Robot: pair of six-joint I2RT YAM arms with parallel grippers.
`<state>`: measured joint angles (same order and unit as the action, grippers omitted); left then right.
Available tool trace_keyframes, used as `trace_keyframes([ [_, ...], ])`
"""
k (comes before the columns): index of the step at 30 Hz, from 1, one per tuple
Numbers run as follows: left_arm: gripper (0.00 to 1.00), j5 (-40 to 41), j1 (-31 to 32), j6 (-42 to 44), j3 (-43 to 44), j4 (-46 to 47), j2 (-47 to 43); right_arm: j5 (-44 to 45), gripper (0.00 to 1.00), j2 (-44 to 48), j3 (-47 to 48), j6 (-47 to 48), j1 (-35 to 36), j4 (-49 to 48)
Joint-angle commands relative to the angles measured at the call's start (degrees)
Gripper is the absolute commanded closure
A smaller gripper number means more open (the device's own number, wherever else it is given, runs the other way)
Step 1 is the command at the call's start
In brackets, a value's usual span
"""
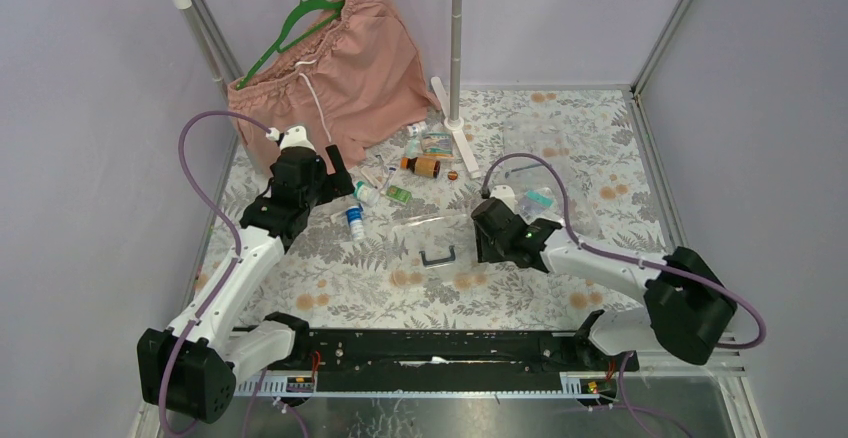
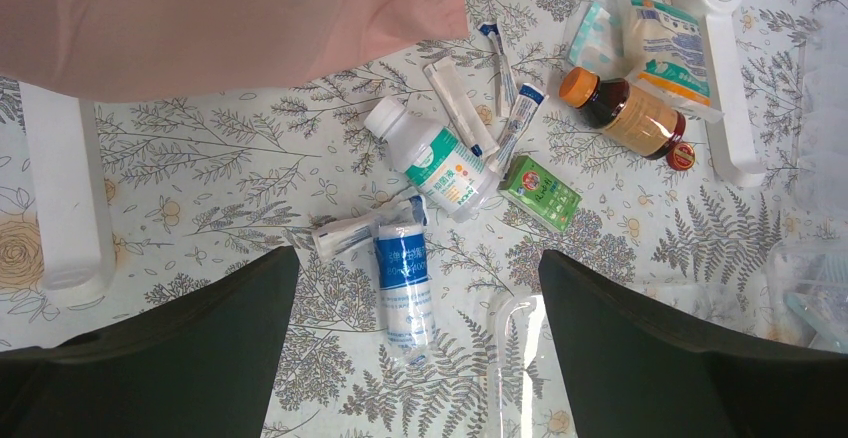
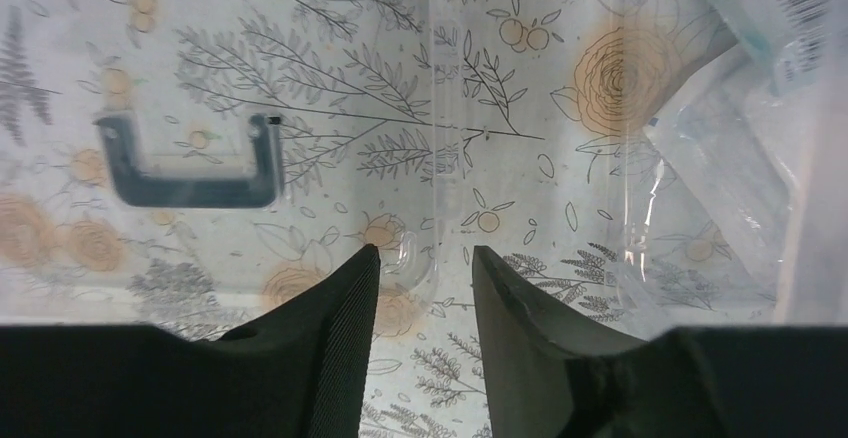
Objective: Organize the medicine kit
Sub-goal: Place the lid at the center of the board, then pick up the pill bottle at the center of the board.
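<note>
At ten o'clock on the floral table (image 1: pixel 330 278), our left gripper (image 2: pixel 420 252) hangs wide-spread by a white bottle (image 2: pixel 432 158) and a blue-label bottle (image 2: pixel 625 113), with soft pink shorts (image 2: pixel 200 18) crowding twelve o'clock. Mid-table, our right gripper (image 3: pixel 425 250) has its fingers slightly apart astride the glossy clear lid (image 3: pixel 440 108), whose black U-shaped handle (image 3: pixel 185 168) sits at ten o'clock. We can barely trace the lid's edges.

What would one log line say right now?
left gripper open near blue-label bottle | right gripper open at clear lid edge
</note>
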<state>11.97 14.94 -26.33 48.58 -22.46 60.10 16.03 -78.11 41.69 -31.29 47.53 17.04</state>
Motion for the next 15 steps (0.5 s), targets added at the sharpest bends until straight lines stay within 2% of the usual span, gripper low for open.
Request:
trace_keyframes([
  [1, 0.01, 0.0, -0.3, 0.2, -0.8, 1.6, -0.2, 1.6, 0.52, 7.4, 0.6, 0.9, 0.4, 0.7],
  [9, 0.01, -2.3, 0.1, -9.4, -1.3, 4.0, 5.5, 1.0, 0.48, 15.0, 1.1, 1.6, 0.4, 0.0],
  [15, 0.01, 2.0, 3.7, -16.1, -2.0, 7.7, 12.8, 1.0, 0.46, 17.4, -1.5, 1.2, 0.5, -0.8],
])
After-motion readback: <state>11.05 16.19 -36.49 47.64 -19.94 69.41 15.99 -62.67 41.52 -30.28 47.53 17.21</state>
